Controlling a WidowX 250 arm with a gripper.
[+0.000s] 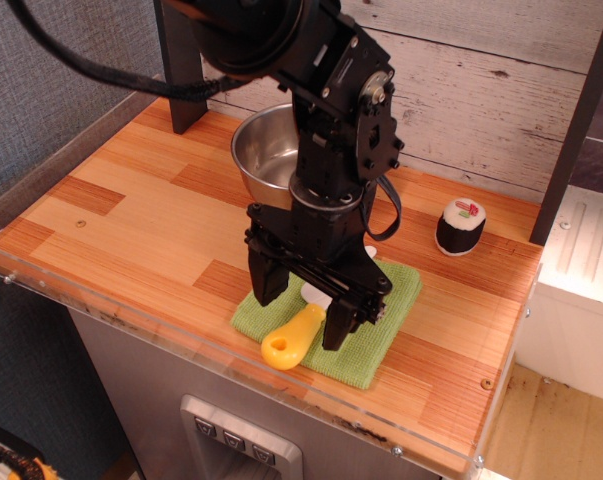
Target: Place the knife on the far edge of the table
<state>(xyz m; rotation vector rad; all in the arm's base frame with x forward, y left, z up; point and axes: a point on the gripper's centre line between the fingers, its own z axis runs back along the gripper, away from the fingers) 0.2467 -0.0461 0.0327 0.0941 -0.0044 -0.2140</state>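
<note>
The knife (299, 333) is shown lying flat on a green cloth (376, 330) near the front edge of the bench (131, 200), its yellow handle pointing toward the front rim and overhanging the cloth's edge slightly. Most of the cream blade is hidden behind the gripper (303, 308); only a small pale patch is seen between the fingers, and the tip to the right of the gripper. The gripper is lowered over the knife with its two dark fingers spread apart, one to each side of the junction of blade and handle. No closing on the knife is visible, so the gripper is judged to be open and the knife not yet grasped. Whether the fingertips touch the cloth cannot be told.

Behind the arm, a steel bowl (264, 152) stands toward the back of the bench, and a toy sushi roll (461, 226) stands upright to the right, well apart from the cloth.

The task is judged to be at its early stage: the approach is made, but grasping, lifting, carrying and release at the far edge are all left to be done. The far edge beside the bowl is seen as bare wood where the knife could be set.
</note>
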